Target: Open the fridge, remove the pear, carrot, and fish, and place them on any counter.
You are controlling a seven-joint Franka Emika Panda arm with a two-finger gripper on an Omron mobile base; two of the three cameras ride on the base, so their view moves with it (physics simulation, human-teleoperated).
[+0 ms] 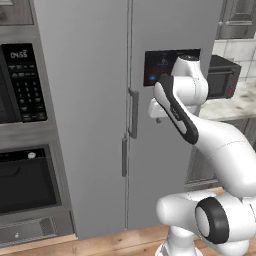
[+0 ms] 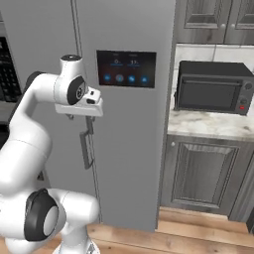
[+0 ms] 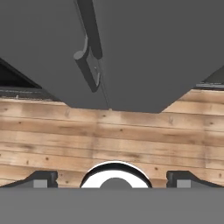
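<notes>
The fridge (image 1: 90, 100) (image 2: 124, 163) stands with both light-grey doors closed, and its black dispenser panel (image 2: 126, 68) is lit. The pear, carrot and fish are hidden behind the doors. My gripper (image 2: 80, 118) (image 1: 159, 119) hangs pointing down, just in front of the right door and level with the top of its bar handle (image 1: 133, 114) (image 2: 87, 146). In the hand view the gripper (image 3: 113, 179) is open, its fingertips (image 3: 41, 178) wide apart and holding nothing. That view looks down the doors at both handles (image 3: 89, 65) and the wooden floor.
The marble counter (image 1: 235, 102) (image 2: 208, 124) to the right of the fridge carries a black toaster oven. Dark built-in ovens (image 1: 25, 175) with a keypad (image 1: 22, 82) sit to the fridge's left. Grey cabinets (image 2: 198, 173) stand below the counter.
</notes>
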